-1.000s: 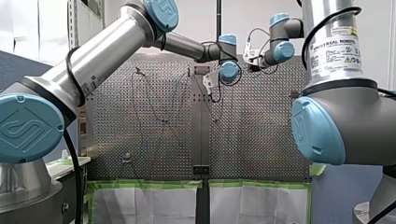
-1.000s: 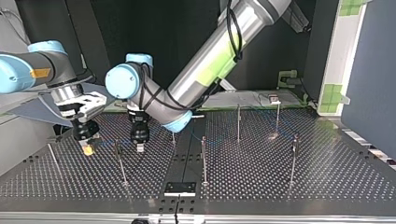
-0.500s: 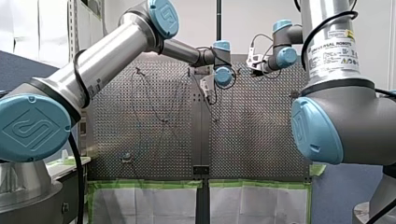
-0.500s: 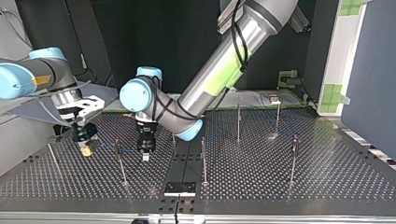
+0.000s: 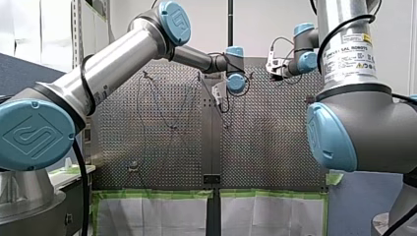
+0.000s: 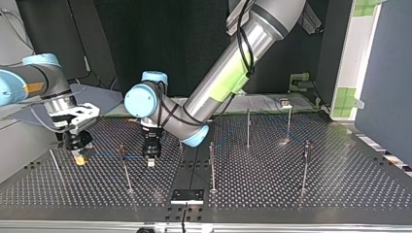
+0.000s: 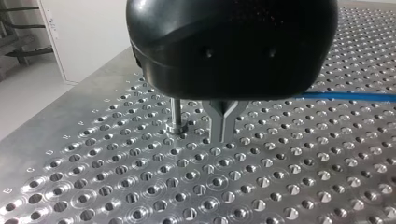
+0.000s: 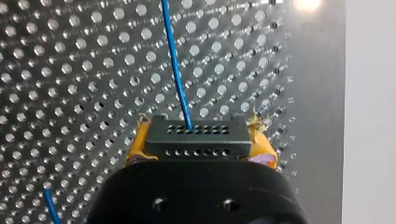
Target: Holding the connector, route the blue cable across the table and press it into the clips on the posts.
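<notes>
My right gripper [image 8: 200,145] is closed on the black connector [image 8: 194,133], with its yellow pads [image 8: 136,145] bearing on both ends. Two rows of small holes show on the connector. The blue cable [image 8: 175,70] leaves the connector and runs away across the perforated bench [image 8: 70,70].

My left gripper [image 7: 224,135] has its metal fingers pressed together above the bench. The gripper body hides whether the cable passes between them. A post [image 7: 176,114] stands just beside the fingers.

The top view shows both grippers together, in its left half, with further posts [image 6: 248,127] to their right. Only the front view has a readable label [image 5: 350,53], "UNIVERSAL ROBOTS", on my right arm.
</notes>
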You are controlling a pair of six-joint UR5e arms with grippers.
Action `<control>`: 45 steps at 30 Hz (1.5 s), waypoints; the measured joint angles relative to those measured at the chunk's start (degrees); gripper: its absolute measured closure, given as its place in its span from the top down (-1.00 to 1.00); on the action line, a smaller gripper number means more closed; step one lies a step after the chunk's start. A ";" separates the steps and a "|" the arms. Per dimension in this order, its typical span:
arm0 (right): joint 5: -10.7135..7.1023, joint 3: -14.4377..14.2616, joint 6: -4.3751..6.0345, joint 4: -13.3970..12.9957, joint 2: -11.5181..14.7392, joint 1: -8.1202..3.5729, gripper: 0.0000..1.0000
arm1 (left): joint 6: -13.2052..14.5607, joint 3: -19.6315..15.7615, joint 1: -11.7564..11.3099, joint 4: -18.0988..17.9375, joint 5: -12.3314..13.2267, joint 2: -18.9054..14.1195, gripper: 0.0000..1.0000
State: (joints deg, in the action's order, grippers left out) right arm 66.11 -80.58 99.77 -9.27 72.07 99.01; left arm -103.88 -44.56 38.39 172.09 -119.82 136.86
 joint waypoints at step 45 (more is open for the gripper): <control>-0.88 0.08 -0.35 0.49 -0.03 -0.83 -1.00 | -3.89 -7.40 3.82 5.47 2.29 -7.43 1.00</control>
State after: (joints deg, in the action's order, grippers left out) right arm 65.23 -80.50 99.42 -8.79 72.04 98.18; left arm -107.77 -51.96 42.21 177.56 -117.53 129.43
